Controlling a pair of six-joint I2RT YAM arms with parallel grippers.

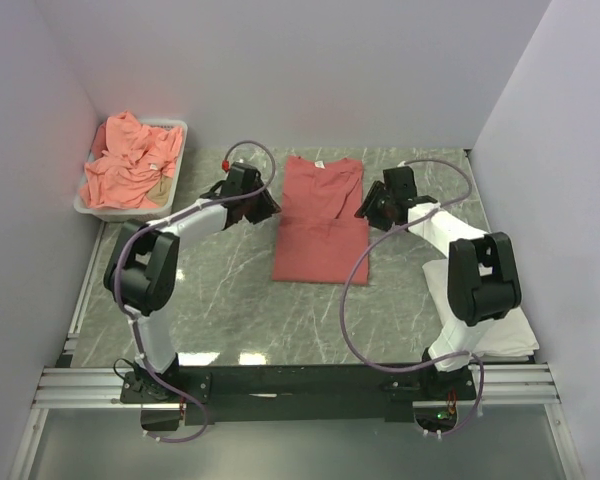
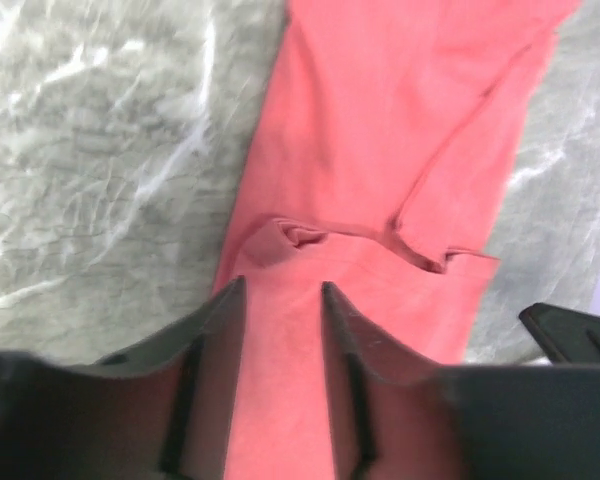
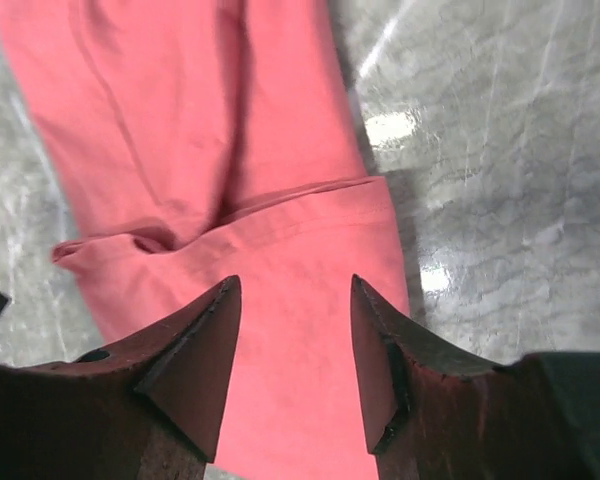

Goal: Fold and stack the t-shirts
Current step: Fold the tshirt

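**Marble table (image 1: 220,290) with a red shirt (image 1: 320,225) lying flat on it**

The left gripper (image 2: 283,287) has its two dark fingers apart. Nothing is between them. It hangs just above the left edge of the red shirt, close to a small bump in the cloth. The right gripper (image 3: 295,282) is wide apart too and holds nothing. It hangs above the right edge of the same shirt.

The shirt lies in the middle of the table, between the two arms. Its sleeves are folded in, so it looks long and thin. Its neck points to the far wall.

At the far left, a white tray (image 1: 172,124) holds a messy pile of pink shirts (image 1: 130,165). At the near right lies a white folded garment (image 1: 510,335).
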